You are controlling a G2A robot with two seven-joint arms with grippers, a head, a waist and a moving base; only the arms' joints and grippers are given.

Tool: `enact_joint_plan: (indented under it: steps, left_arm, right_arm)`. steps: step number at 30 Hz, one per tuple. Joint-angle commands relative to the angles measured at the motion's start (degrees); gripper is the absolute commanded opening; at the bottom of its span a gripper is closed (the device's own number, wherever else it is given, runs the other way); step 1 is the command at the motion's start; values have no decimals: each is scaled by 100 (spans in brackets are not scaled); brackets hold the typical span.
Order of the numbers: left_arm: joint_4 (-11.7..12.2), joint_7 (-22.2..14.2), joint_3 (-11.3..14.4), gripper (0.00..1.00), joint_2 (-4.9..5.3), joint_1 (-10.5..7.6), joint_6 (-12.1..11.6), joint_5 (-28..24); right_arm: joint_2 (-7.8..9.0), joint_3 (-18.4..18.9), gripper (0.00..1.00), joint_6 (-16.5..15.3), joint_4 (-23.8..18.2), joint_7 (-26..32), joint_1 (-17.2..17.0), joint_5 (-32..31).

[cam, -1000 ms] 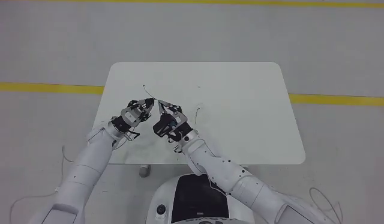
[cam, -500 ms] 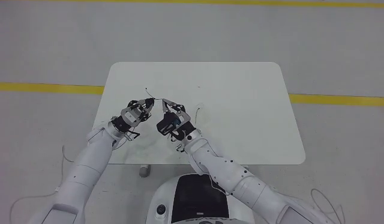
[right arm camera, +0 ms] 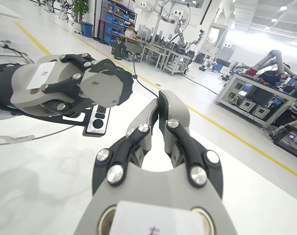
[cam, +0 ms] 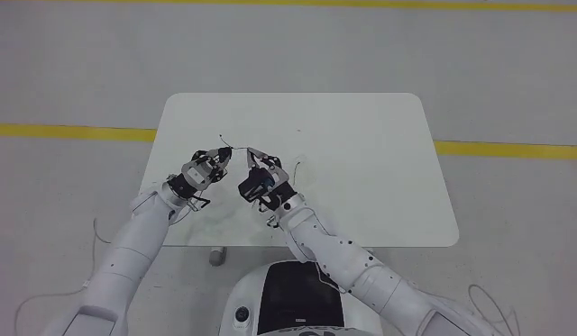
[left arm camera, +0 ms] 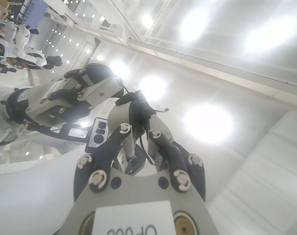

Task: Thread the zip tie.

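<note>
- The left gripper (left arm camera: 137, 108), its fingertips wrapped in black padding, is pinching a thin black plastic zip tie (right arm camera: 146, 87), jaws drawn tight together. It is hovering over the near left part of a white table with rounded corners (cam: 379, 183).
- The right gripper (right arm camera: 159, 101) is facing it from just beside. Its ribbed pads are pressing flat against each other and nipping one end of the zip tie at their very tip.
- The zip tie is hanging in mid-air as a short span between the two grippers, clear of the table. A further length is running on past the left gripper's fingertips, away from the robot.
- A thin dark strip (cam: 297, 163) is lying on the table near the right gripper, on its far side.
- A yellow floor line (cam: 81, 132) is running beyond the table's far edge.
</note>
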Motion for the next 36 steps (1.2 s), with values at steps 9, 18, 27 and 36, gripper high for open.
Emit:
enact_joint_plan:
  steps: [9, 18, 27, 36]
  left_arm:
    - [0, 0, 0, 0, 0, 0, 0, 0]
    - [0, 0, 0, 0, 0, 0, 0, 0]
    - [0, 0, 0, 0, 0, 0, 0, 0]
    - [0, 0, 0, 0, 0, 0, 0, 0]
  right_arm:
    - [23, 41, 0, -3, -24, 30, -14, 0]
    - [39, 87, 0, -8, -38, 40, -26, 0]
    - [48, 125, 0, -4, -39, 49, -50, 0]
    - [56, 168, 0, 14, -46, 40, -86, 0]
